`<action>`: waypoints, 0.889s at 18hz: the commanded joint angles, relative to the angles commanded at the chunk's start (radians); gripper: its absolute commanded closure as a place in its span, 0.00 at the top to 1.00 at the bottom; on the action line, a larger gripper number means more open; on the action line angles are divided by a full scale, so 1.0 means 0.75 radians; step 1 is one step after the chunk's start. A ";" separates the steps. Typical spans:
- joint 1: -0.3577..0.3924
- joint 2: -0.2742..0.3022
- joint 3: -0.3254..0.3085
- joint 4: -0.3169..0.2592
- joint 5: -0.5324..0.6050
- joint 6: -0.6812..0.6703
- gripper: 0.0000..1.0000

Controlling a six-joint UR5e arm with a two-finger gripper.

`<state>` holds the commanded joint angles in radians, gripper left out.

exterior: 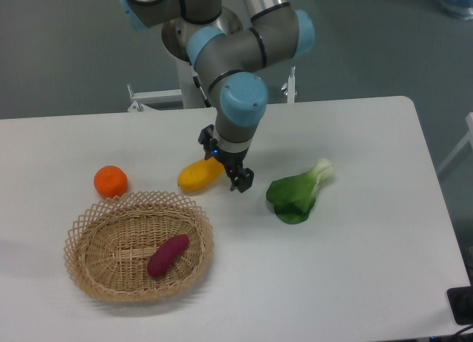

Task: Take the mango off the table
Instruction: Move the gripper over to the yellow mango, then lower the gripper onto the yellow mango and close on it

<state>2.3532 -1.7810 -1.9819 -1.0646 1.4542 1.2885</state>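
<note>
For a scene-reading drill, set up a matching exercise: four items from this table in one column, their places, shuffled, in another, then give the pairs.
Things:
1. elongated yellow mango
2. round orange tangerine
3. purple sweet potato
4. green leafy bok choy

Places:
A. inside the woven wicker basket
B. right of the robot's hand
C. on the white table, above the basket's left rim
D. partly under the hand

Pairs: 1-D, 2-C, 3-A, 4-B

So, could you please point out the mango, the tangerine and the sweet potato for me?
mango [194, 177], fixed camera view, on its yellow body left of the gripper.
tangerine [110, 181], fixed camera view, centre of the fruit.
sweet potato [168, 255], fixed camera view, middle of it, inside the basket.
</note>
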 joint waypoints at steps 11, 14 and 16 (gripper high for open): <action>-0.033 -0.027 -0.043 0.025 0.012 -0.039 1.00; -0.033 -0.047 -0.041 0.027 0.016 -0.053 1.00; -0.039 -0.061 -0.043 0.029 0.016 -0.057 1.00</action>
<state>2.3240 -1.8269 -2.0141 -1.0431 1.4665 1.2456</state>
